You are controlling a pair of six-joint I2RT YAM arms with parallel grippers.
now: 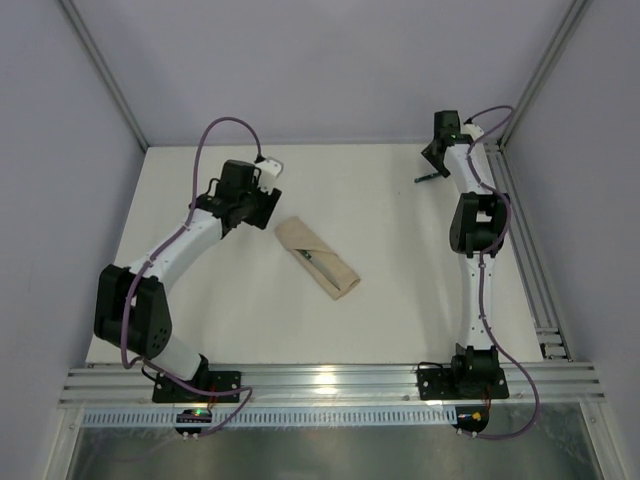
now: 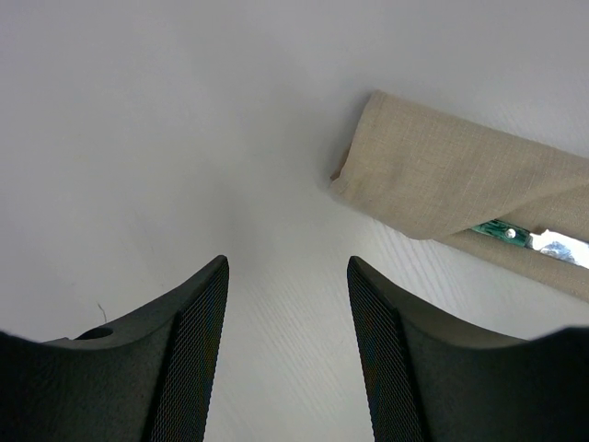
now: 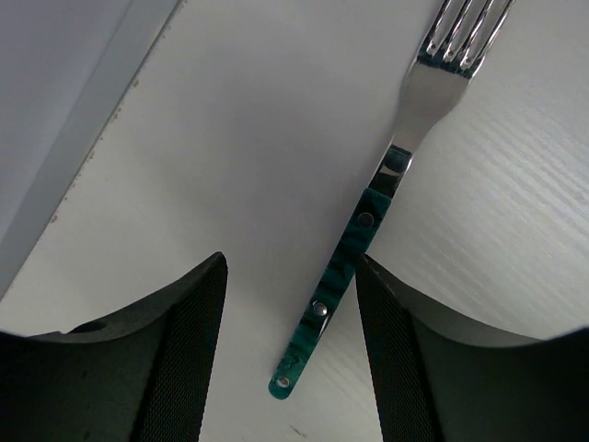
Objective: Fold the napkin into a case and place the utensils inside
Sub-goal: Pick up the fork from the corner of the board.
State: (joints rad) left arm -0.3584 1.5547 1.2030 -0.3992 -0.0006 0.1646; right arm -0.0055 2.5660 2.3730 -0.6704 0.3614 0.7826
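The narrow beige-tan cloth case (image 1: 318,258) is found lying diagonally at mid-table, with a dark green handle (image 2: 502,232) seen in its pocket. The silver-tined, green-handled fork (image 3: 368,230) is noted flat at the far right of the white table (image 1: 400,320), between the parted, unclamped jaws of the right gripper (image 3: 290,276). The left gripper (image 2: 287,272) is held apart and empty beside the case.

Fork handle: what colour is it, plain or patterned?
Teal-green fork handle, mottled with darker streaks; shows best in the right wrist view.

Case (image 2: 442,175) matt woven cloth; fork (image 3: 433,92) glossy metal; table (image 2: 184,138) smooth matt.
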